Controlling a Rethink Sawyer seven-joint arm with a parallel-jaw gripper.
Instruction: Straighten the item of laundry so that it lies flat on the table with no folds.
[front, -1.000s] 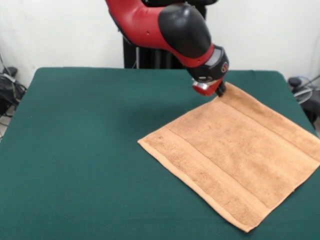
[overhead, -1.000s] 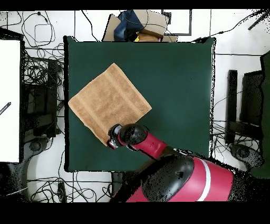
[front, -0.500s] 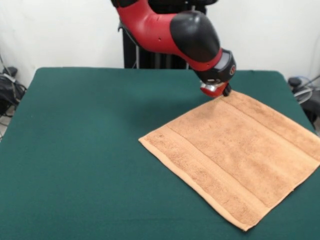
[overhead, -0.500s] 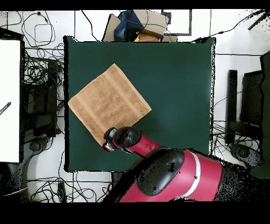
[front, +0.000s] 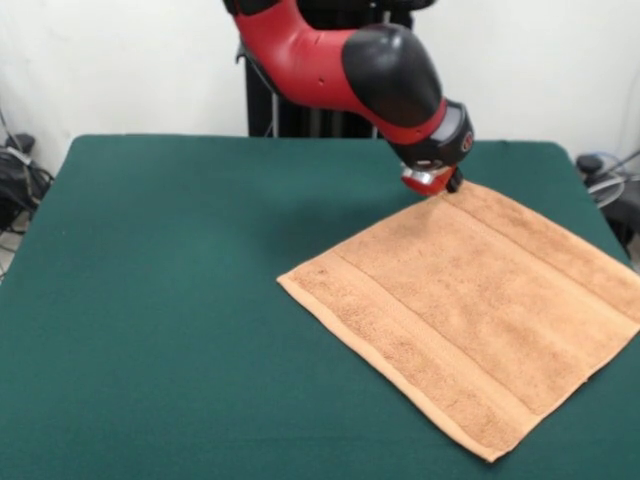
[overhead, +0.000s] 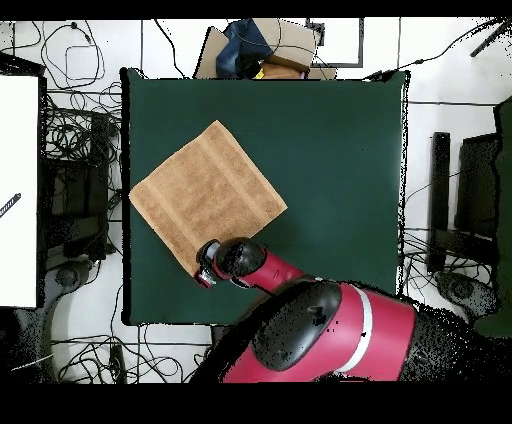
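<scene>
The hand towel (front: 470, 308) lies flat on the table (front: 160, 300), its far corner beneath the gripper (front: 440, 185).

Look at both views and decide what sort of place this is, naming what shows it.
Most likely a robotics lab. A red and black robot arm works over a green felt-covered table holding only an orange-brown towel, and the overhead view shows loose cables across the tiled floor around it.

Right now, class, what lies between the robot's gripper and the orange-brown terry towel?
Nothing: in the front view the gripper sits right at the far corner of the orange-brown terry towel, with no green table between them.
</scene>
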